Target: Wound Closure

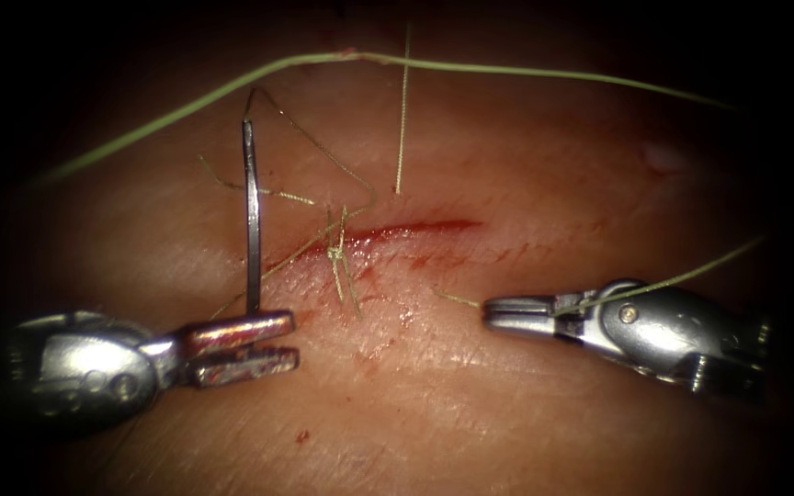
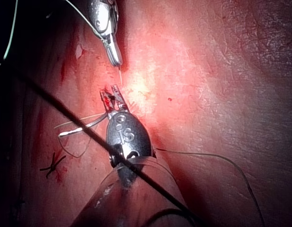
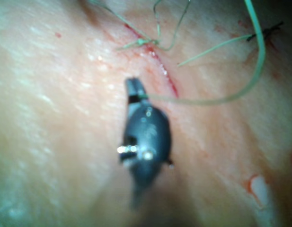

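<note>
**Grippers hold needle and thread apart, clear of the cut**

Left gripper point(image 1: 243, 347), at the lower left of the endoscope frame, pinches the needle point(image 1: 251, 216) at its lower end, so the curve stands upright, free of the tissue point(image 1: 526, 174), left of the knot point(image 1: 334, 252). Held so, the point looks kept off the surface. Right gripper point(image 1: 489, 312), at the lower right, is pressed together on the thread point(image 1: 673, 276), which runs along its jaws with a short end past the tip. A stitch with cut ends sits at the left end of the cut point(image 1: 415, 227), amid red fluid point(image 1: 388, 271).
</note>
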Robot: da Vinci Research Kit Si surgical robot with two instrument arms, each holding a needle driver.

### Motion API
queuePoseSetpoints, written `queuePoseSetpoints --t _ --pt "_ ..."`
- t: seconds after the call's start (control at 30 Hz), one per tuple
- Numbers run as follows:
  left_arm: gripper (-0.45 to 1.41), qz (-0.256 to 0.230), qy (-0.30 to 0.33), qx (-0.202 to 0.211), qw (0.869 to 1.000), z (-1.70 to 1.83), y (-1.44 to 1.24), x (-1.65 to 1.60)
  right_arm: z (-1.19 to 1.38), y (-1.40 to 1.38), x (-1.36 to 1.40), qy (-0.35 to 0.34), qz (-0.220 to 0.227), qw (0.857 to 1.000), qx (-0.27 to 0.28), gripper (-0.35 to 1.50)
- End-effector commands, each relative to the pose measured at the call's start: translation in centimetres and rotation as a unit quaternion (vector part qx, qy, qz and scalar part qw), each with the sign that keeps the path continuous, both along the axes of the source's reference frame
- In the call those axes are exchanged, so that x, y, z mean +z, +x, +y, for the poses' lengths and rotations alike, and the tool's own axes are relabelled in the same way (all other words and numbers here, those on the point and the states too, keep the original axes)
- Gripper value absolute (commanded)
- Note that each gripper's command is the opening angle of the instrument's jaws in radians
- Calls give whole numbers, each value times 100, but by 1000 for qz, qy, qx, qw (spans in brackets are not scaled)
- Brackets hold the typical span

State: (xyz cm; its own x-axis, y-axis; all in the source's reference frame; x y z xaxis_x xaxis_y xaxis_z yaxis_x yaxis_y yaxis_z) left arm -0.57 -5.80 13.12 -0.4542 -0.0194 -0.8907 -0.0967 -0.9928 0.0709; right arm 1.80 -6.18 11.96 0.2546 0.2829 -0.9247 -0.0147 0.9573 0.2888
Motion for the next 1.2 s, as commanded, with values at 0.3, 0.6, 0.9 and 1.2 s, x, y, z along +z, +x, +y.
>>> queuePoseSetpoints --t 0.3,0.6,0.9,1.2 --pt "-45 -1 -1 0 1000 2 -3 7 -15 -3 -3 -1 -2 1000 -6 -35" --pt "-45 -1 -1 0 1000 2 -3 7 -13 3 -4 0 -4 1000 -4 -35" --pt "-45 2 -1 1 1000 -1 -4 8 -9 -9 -8 -4 -31 998 47 148" --pt "-45 2 -1 1 1000 0 -4 9 9 -83 -2 -27 -137 990 -30 148"
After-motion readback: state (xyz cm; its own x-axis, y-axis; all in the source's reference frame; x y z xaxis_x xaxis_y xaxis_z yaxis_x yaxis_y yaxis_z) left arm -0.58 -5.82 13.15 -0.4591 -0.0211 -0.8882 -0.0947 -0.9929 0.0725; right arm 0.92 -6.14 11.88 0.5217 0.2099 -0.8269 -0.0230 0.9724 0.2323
